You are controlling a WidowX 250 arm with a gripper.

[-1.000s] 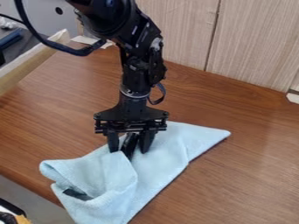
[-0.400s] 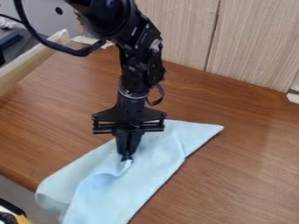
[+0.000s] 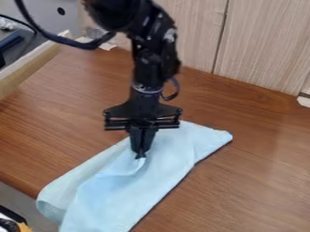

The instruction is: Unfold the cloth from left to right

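Note:
My gripper points straight down over the upper middle of the cloth, its fingers together and shut on a pinched bit of fabric. The light blue cloth lies on the wooden table, folded over itself, running from the lower left up to a corner at the right. Around the fingertips the fabric bunches into a small raised pucker. The cloth's lower left part droops at the table's front edge.
Brown table surface extends on both sides of the cloth. A pale wooden panel wall stands behind. At the upper left is a wooden rail; a black and yellow object sits at the bottom left.
The gripper's fingers, apart a second ago, have come together on the cloth. Since then the gripper has shifted slightly right and up in view. The lower left folds have flattened and smoothed.

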